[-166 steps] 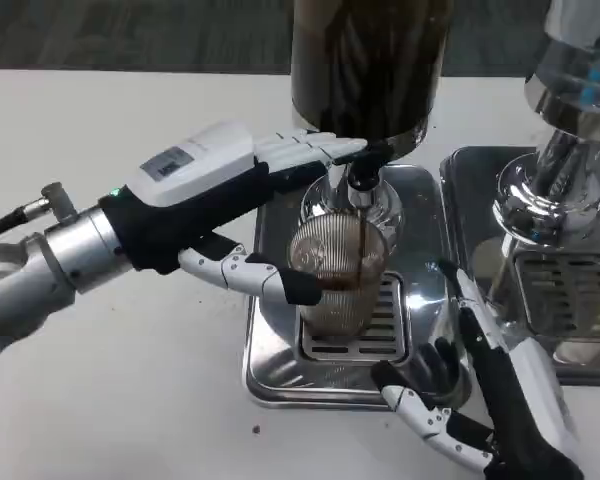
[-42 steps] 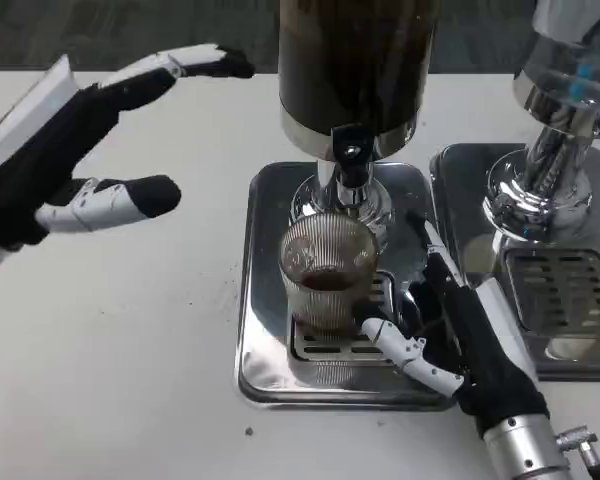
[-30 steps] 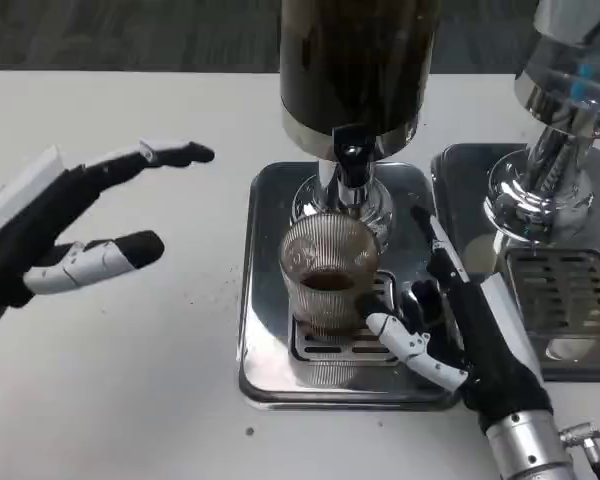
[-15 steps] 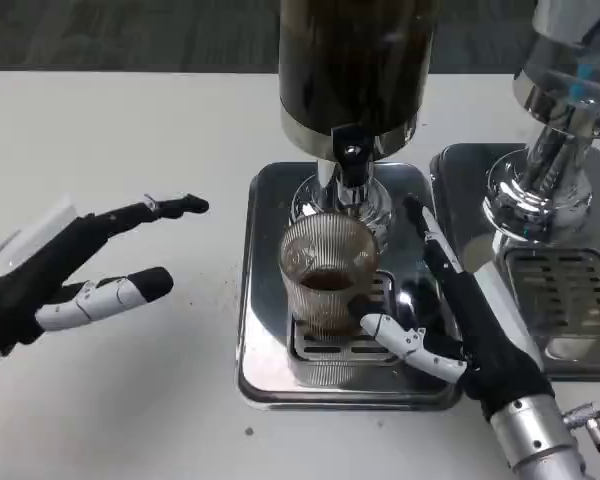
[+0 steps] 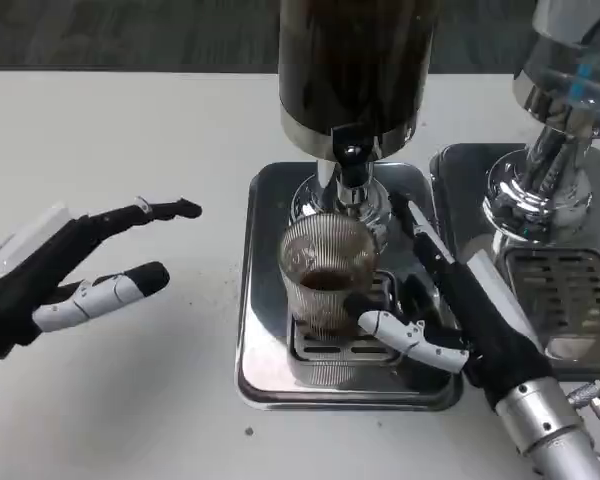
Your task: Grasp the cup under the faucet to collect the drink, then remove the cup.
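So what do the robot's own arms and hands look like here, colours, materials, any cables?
The left robot hand has a white back plate over a black body, with white finger segments ending in black tips. The right robot hand matches it: white back, black palm, white and black fingers. Its wrist joins a silver metal forearm, where a small metal connector with a dark cable sticks out near the picture's right edge.

The ribbed clear glass cup (image 5: 329, 275) looks glossy, dark liquid inside. It stands on a polished, mirror-bright steel drip tray (image 5: 263, 330) with a slotted metal grate (image 5: 315, 345). The white table (image 5: 160, 120) is smooth and matt.
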